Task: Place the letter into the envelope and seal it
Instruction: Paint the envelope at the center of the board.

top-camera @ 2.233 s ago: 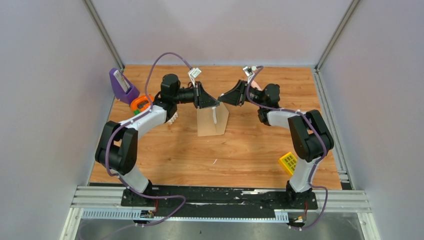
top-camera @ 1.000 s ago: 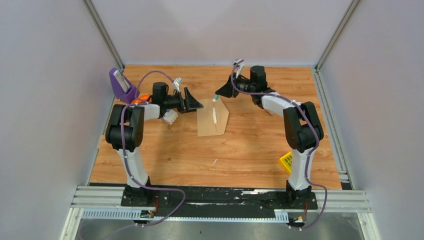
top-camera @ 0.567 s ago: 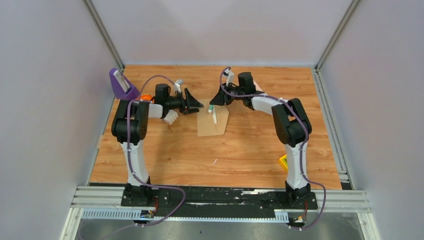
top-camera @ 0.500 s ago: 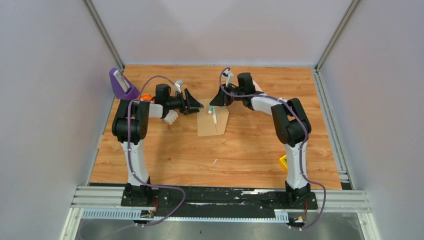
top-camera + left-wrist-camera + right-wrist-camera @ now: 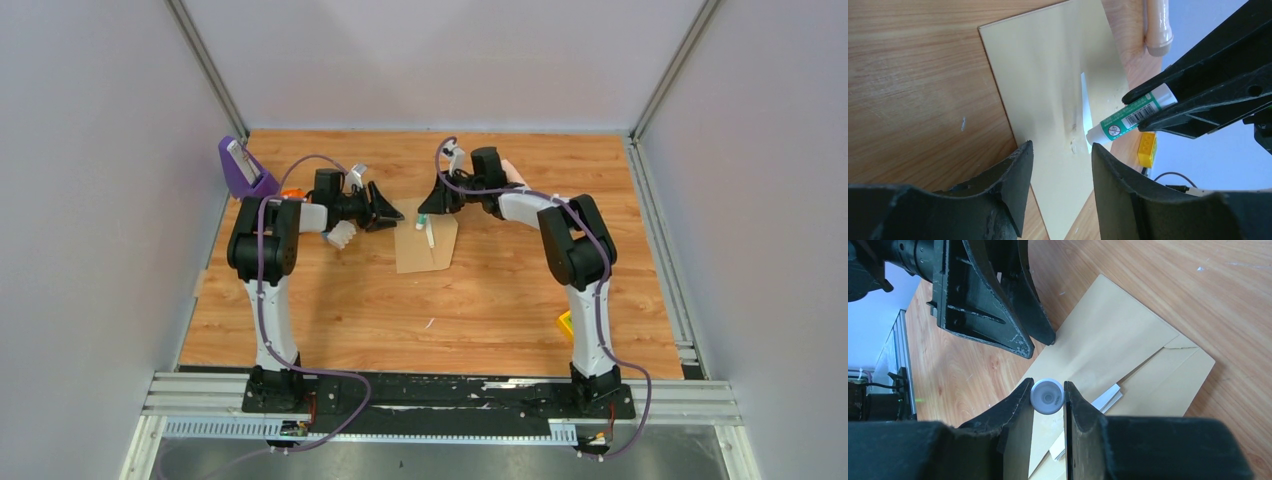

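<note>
The tan envelope (image 5: 427, 243) lies flat on the wooden table between the arms, flap open. The letter (image 5: 1108, 397) shows as a pale strip inside it (image 5: 1086, 107). My right gripper (image 5: 1047, 391) is shut on a green-and-white glue stick (image 5: 1130, 116), whose tip hangs just over the envelope's upper part (image 5: 424, 214). My left gripper (image 5: 1060, 150) hovers low at the envelope's left edge (image 5: 393, 216). Its jaws stand apart with nothing between them, and the envelope (image 5: 1048, 75) shows through the gap.
A purple holder (image 5: 243, 170), an orange object (image 5: 290, 193) and a small white piece (image 5: 341, 234) sit at the left. A yellow brick (image 5: 567, 324) lies near the right arm's base. A pale pink plastic bottle lies beyond the envelope.
My right gripper has carried the glue stick leftward and down over the envelope. The left gripper pulled back to the envelope's left edge and its jaws have widened.
</note>
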Robot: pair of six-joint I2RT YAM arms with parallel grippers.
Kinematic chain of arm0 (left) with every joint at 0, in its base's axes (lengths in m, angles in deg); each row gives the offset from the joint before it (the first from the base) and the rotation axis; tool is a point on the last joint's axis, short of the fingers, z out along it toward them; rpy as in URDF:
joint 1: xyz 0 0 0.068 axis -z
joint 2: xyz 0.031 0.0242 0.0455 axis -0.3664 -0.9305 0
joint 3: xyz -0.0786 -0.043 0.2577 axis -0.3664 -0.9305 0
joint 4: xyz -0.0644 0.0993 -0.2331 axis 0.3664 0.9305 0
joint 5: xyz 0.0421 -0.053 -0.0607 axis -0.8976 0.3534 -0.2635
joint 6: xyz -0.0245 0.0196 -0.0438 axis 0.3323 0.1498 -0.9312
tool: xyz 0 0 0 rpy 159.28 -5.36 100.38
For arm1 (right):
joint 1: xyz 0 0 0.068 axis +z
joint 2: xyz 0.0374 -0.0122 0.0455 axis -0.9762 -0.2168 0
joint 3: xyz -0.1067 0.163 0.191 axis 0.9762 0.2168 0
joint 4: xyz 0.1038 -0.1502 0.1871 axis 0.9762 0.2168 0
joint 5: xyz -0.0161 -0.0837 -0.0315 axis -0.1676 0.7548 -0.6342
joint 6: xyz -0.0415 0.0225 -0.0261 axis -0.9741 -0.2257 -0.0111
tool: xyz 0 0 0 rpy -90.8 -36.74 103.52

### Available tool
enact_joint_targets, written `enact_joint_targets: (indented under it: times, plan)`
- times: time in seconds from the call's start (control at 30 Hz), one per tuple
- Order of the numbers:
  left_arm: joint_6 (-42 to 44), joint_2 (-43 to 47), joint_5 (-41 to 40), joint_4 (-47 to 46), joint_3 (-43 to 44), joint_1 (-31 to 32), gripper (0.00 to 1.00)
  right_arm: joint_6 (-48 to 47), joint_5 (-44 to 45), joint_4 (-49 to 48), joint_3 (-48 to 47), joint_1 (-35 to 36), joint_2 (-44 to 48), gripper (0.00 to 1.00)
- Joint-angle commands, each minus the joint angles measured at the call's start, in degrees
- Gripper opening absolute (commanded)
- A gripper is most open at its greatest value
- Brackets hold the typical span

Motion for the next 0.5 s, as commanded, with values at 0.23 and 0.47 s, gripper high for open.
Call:
enact_joint_targets:
  times: [0.23, 0.47]
  plan:
    - [3.08, -1.78, -3.08, 5.15, 2.65, 0.74, 0.43, -2.66, 1.92, 3.53, -3.55, 0.99, -1.84, 0.0]
    - [3.83, -2.13, -4.3, 7.08, 3.36, 1.02, 0.27, -3.21, 1.86, 5.1, -3.65, 1.21, -1.8, 0.0]
